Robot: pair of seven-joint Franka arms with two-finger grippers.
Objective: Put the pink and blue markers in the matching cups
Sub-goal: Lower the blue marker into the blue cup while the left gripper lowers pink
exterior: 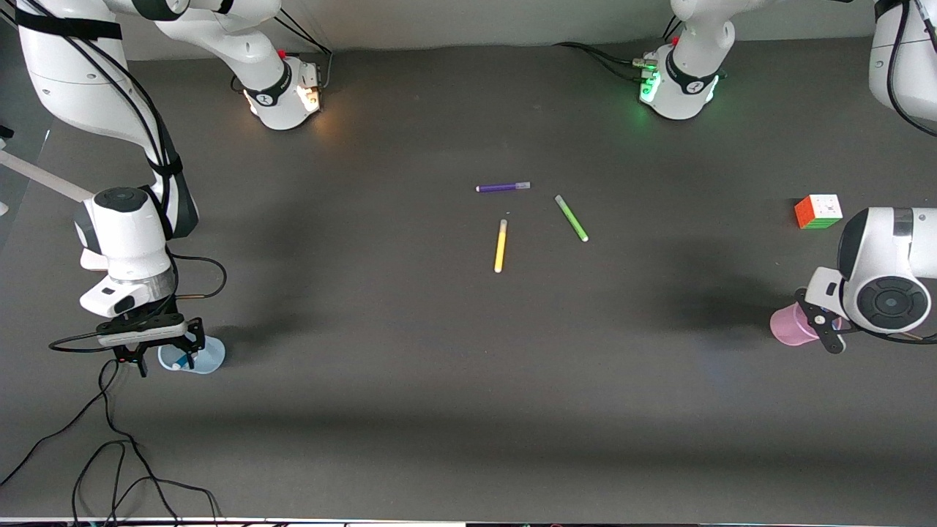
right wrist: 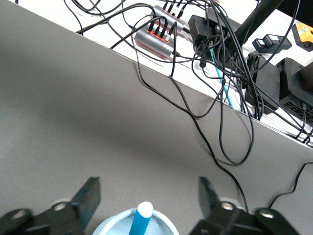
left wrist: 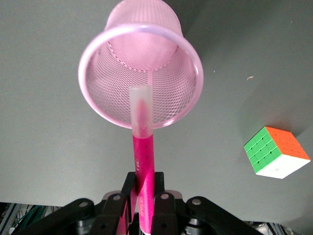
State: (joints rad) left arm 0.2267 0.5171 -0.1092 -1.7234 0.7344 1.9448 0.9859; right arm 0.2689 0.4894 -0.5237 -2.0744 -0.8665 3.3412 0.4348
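Holding the pink marker (left wrist: 143, 161) clamped in my left gripper (left wrist: 143, 196) above the pink cup (left wrist: 112, 73), right gripper (right wrist: 146, 196) spread wide, blue marker (right wrist: 141, 218) already standing in the blue cup (exterior: 208, 359).

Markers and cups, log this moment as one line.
left claw shut on pink marker over pink cup | right claw open over blue cup | blue marker in cup
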